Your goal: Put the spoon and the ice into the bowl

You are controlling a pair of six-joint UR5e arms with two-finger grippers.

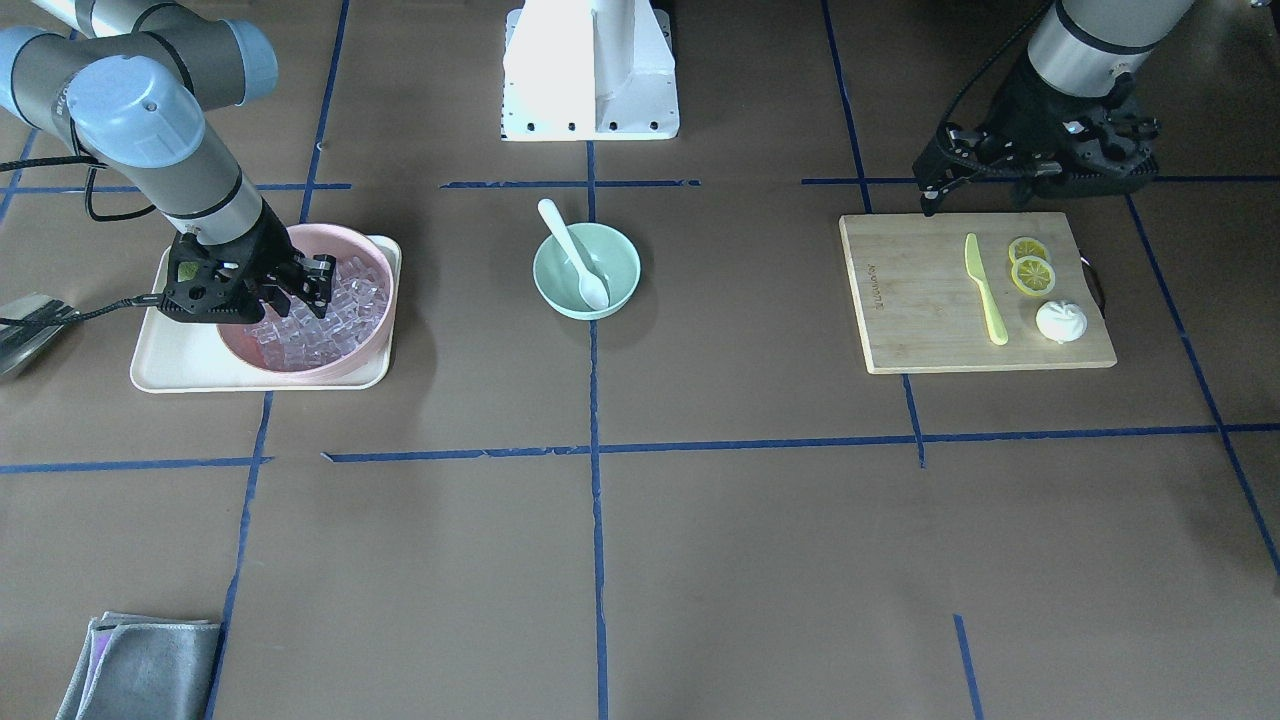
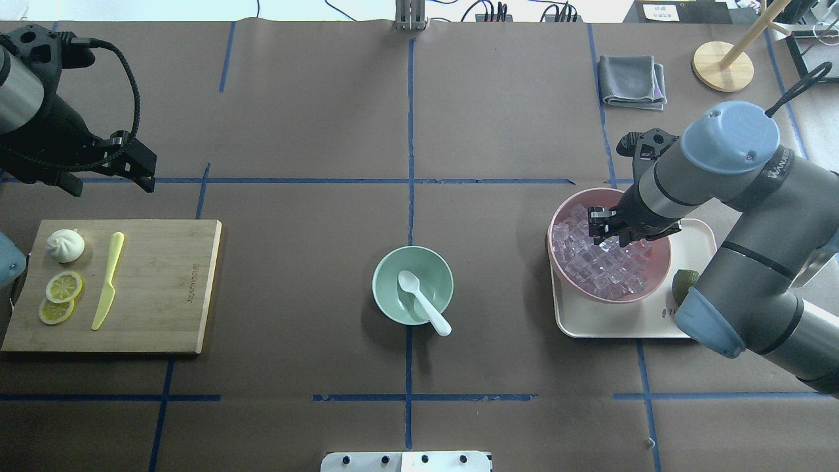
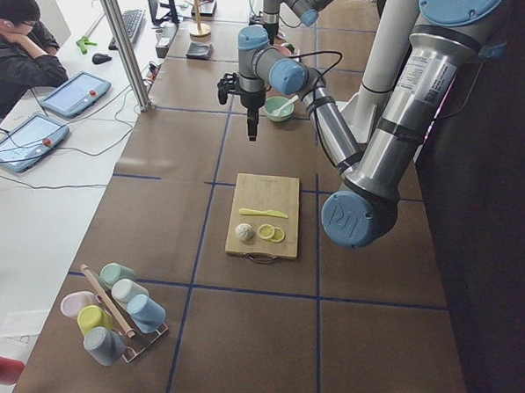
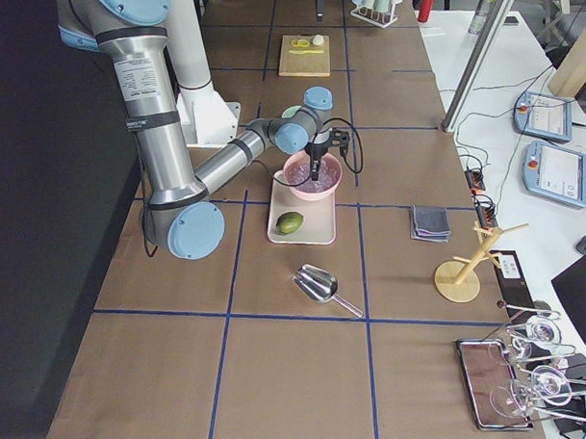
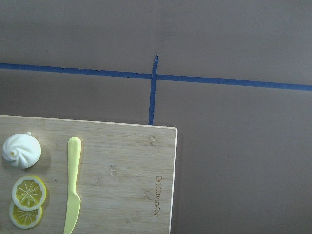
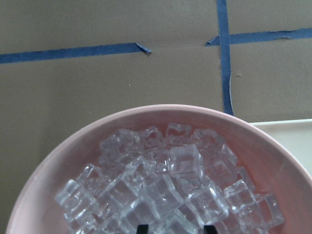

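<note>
The white spoon (image 1: 575, 250) lies in the mint-green bowl (image 1: 625, 262) at the table's middle, scoop down, handle over the rim; both also show in the overhead view, spoon (image 2: 423, 305) and bowl (image 2: 383, 275). Many clear ice cubes (image 6: 185, 161) fill the pink bowl (image 6: 170, 109) on a cream tray (image 2: 623, 328). My right gripper (image 6: 175, 228) is open, its tips down among the top cubes, with cubes between them. It also shows in the overhead view (image 2: 609, 233). My left gripper (image 1: 927, 200) hangs open and empty over the table just past the cutting board.
A bamboo cutting board (image 2: 170, 288) holds a yellow-green knife (image 2: 108, 278), two lemon slices (image 2: 62, 288) and a white bun (image 2: 65, 246). A lime (image 2: 682, 285) sits on the tray. A grey cloth (image 2: 632, 80) and a metal scoop (image 4: 319, 284) lie beyond.
</note>
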